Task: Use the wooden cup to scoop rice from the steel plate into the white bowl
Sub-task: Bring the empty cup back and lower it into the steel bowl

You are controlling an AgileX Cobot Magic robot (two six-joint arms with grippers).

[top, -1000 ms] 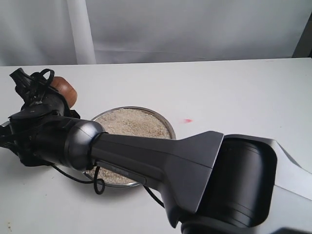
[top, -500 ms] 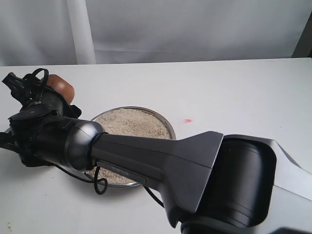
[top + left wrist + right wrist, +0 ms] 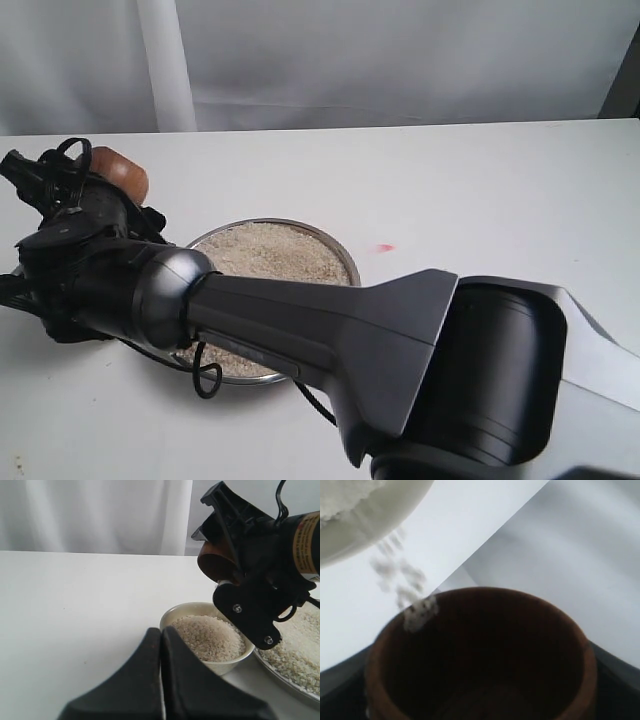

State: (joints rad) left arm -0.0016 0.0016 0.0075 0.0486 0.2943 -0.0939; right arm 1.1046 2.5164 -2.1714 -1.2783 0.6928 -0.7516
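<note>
White tabletop (image 3: 480, 180) and a pale curtain (image 3: 400, 60) frame the scene. In the exterior view the right arm (image 3: 330, 340), a thick black-and-silver casing, sweeps from lower right to far left. It blocks the near side of the steel plate (image 3: 335, 250) and hides the white bowl altogether there. The plate lies mid-table, covered with rice (image 3: 270, 255).

Seen from the left wrist, the white bowl (image 3: 225, 666) stands just beside the plate's rim, heaped nearly full with rice. The right gripper (image 3: 227, 555) hangs above it with a loop of black cable (image 3: 200, 378) trailing over the plate. Its jaws are clamped on the wooden cup (image 3: 212, 565), which is tipped on its side with the mouth turned down toward the bowl.

From the right wrist, the cup's dark inside looks almost bare, and a thin stream of grains (image 3: 402, 587) spills from its lip toward the bowl's edge.

The left gripper (image 3: 161, 635) is held well above the table, back from the bowl, fingers pressed together on nothing. A small red mark (image 3: 385, 247) dots the table right of the plate.
</note>
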